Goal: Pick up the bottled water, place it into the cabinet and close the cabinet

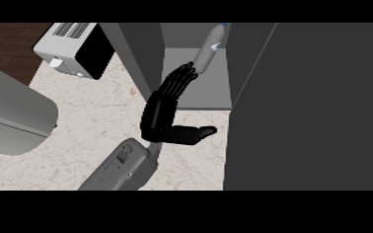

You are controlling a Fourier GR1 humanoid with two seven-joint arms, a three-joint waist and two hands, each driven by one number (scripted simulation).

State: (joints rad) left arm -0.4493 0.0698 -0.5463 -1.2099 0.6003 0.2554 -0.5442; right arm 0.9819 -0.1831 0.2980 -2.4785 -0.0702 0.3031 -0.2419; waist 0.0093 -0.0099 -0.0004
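Placement looks about done: bottled water (207, 49) stands inside the cabinet (211, 91), right at the fingertips of the left robot hand (164, 111). That hand is wide, fingers straight and thumb out, gripping nothing; contact can't be judged. The next move calls for backing clear over the bench (87, 113), then swinging shut the dark door (291, 103) on its right. The bottle's label shows no readable writing.
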